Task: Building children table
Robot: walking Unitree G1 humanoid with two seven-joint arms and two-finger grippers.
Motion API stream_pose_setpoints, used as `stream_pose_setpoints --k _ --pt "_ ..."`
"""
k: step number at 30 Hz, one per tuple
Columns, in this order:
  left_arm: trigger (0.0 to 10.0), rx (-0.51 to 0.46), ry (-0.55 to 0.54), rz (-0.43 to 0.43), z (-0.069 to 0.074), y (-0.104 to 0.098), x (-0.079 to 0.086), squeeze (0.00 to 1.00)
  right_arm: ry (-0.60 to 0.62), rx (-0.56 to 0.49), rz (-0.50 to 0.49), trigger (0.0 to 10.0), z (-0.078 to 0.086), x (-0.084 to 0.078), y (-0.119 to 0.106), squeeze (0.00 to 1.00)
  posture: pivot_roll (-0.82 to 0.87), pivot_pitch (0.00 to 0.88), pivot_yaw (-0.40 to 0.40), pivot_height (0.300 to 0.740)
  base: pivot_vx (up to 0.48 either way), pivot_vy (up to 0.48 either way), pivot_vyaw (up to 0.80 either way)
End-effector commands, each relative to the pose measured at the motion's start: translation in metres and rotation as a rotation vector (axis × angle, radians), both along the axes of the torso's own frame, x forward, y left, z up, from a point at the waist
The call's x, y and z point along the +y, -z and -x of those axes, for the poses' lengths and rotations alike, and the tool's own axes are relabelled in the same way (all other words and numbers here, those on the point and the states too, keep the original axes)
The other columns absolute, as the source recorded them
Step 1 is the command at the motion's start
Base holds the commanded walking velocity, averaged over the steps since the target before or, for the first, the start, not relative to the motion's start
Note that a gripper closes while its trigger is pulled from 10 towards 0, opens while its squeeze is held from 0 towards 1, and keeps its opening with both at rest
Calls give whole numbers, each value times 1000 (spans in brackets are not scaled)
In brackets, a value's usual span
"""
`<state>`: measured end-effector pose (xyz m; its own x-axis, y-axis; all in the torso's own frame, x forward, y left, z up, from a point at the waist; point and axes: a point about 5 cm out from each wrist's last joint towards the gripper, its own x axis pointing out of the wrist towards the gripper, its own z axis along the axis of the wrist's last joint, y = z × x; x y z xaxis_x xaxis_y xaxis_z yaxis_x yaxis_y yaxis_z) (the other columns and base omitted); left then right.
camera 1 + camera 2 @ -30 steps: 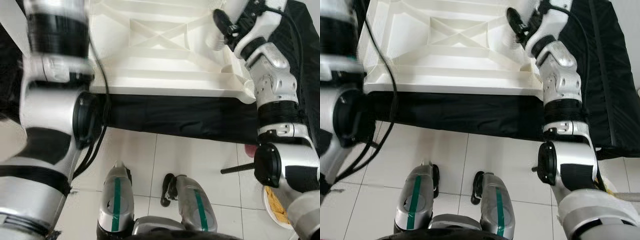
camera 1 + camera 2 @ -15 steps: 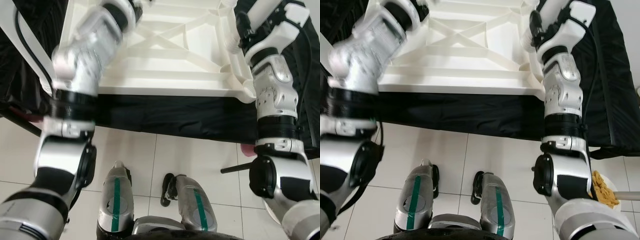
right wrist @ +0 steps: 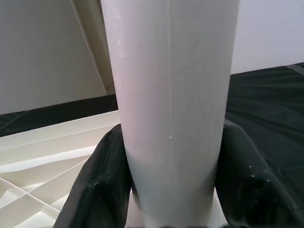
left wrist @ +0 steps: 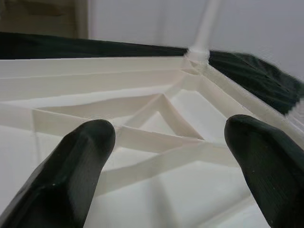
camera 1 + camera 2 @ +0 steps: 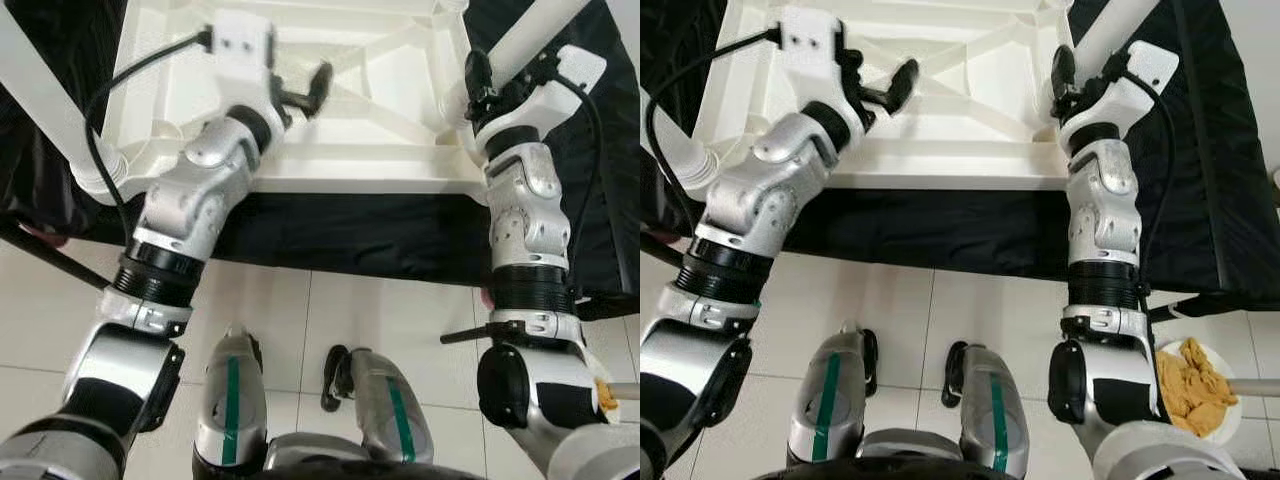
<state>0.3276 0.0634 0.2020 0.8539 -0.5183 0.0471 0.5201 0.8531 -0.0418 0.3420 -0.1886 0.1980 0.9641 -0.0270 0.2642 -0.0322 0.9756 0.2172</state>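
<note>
My right gripper (image 3: 168,185) pinches the white table leg (image 3: 171,95) at upper right; my left gripper (image 4: 166,156) hovers spread over the upturned tabletop (image 5: 340,140).

Floor (image 5: 400,310) of pale square tiles with dark grout; black cloth (image 5: 1200,150) draped across; white wall (image 4: 142,23) behind.

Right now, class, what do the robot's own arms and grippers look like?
Both arms are silver segments joined by black bands and round black joints. The left gripper and right gripper each have two long black fingers behind a white wrist block. Black cables run to both wrists.
</note>
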Motion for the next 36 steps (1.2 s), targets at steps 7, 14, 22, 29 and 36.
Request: stream_pose_setpoints --k 7,14,22,29,36 --pt "10000 -34 234 -125 14 13 -23 0 64 -32 0 10000 4 -13 -6 0 109 59 -76 740 0 0 0" --pt "10000 -63 397 -269 25 29 -42 0 107 -40 -2 10000 7 -21 -8 0 87 61 -60 740 0 0 0" --pt "10000 -72 497 -362 33 43 -53 0 134 -45 2 10000 9 -25 -11 0 69 56 -50 740 0 0 0" --pt "10000 -102 556 -406 38 46 -61 0 144 -52 3 10000 9 -26 -13 0 60 53 -45 740 0 0 0" --pt "10000 -74 594 -501 33 59 -69 0 155 -58 4 10000 9 -27 -16 0 50 48 -38 740 0 0 0"
